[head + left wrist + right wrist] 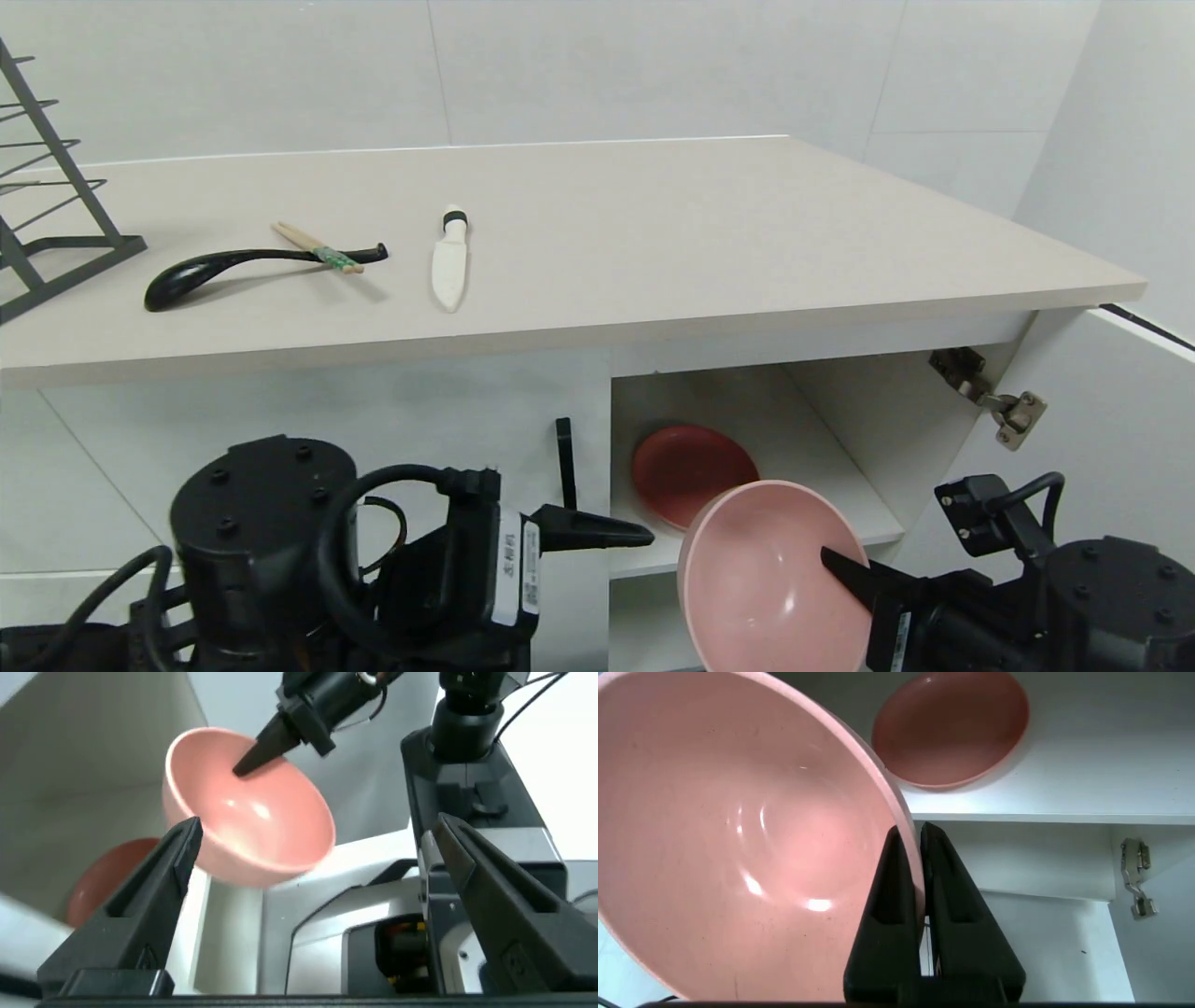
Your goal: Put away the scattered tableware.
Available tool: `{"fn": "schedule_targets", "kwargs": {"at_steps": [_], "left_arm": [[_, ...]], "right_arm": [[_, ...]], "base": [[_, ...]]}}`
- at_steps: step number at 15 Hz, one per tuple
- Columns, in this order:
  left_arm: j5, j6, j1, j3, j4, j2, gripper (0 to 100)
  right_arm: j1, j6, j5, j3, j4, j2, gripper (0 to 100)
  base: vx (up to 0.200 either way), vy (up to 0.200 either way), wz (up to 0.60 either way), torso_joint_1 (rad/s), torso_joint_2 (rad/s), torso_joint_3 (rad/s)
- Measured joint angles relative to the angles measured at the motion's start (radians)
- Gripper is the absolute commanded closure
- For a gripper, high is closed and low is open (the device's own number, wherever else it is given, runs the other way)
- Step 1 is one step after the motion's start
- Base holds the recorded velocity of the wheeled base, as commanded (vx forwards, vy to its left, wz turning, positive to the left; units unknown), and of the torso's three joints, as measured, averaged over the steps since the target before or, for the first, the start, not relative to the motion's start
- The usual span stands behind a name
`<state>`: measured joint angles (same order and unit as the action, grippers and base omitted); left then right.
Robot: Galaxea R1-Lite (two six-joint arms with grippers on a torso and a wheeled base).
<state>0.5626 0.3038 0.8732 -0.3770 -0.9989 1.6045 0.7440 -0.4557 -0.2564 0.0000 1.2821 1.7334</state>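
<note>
Head view: R gripper [918, 859] fingers clenched on rim of pink bowl [761, 579], lower centre-right of frame, tilted, just in front of open cabinet shelf [822, 476] carrying red plate [693, 471]; L gripper [607, 479] fingers released, empty. Rec.: level bowl, enter beside plate, clear shelf edge, then release. White label [509, 569] on L wrist, print illegible.

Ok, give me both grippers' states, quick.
Left gripper: open, holding nothing.
Right gripper: closed on the rim of the pink bowl.
</note>
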Motion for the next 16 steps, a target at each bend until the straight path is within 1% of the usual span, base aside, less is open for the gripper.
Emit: {"fn": "schedule_targets", "kwargs": {"at_steps": [2, 4, 6, 7, 9, 13, 14, 16], "left_arm": [[-0.004, -0.005, -0.015, 0.045, 0.003, -0.073, 0], [-0.008, -0.014, -0.039, 0.114, 0.007, -0.194, 0], [-0.007, -0.021, -0.074, 0.190, 0.013, -0.323, 0], [-0.004, -0.026, -0.105, 0.227, 0.021, -0.393, 0], [-0.002, -0.047, -0.165, 0.269, 0.049, -0.501, 0], [-0.006, -0.058, -0.284, 0.289, 0.111, -0.667, 0], [-0.008, -0.059, -0.327, 0.289, 0.130, -0.711, 0], [-0.011, -0.059, -0.431, 0.292, 0.182, -0.807, 0]], "right_arm": [[0.000, 0.001, 0.001, 0.000, 0.000, 0.001, 100], [0.000, 0.008, 0.003, 0.000, 0.000, 0.006, 100], [0.003, 0.012, 0.005, 0.000, -0.003, 0.011, 100], [0.005, 0.012, 0.005, 0.000, -0.003, 0.014, 100], [0.008, 0.013, 0.004, 0.000, -0.003, 0.016, 100], [0.009, 0.011, 0.003, 0.000, -0.007, 0.015, 100], [0.009, 0.010, 0.003, 0.000, -0.007, 0.016, 100], [0.012, 0.010, 0.003, 0.000, -0.007, 0.016, 100]], "base": [[0.000, 0.000, 0.00, 0.000, 0.00, 0.000], [0.000, 0.000, 0.00, 0.000, 0.00, 0.000], [0.000, 0.000, 0.00, 0.000, 0.00, 0.000], [0.000, 0.000, 0.00, 0.000, 0.00, 0.000], [0.000, 0.000, 0.00, 0.000, 0.00, 0.000], [0.000, 0.000, 0.00, 0.000, 0.00, 0.000], [0.000, 0.000, 0.00, 0.000, 0.00, 0.000], [0.000, 0.000, 0.00, 0.000, 0.00, 0.000]]}}
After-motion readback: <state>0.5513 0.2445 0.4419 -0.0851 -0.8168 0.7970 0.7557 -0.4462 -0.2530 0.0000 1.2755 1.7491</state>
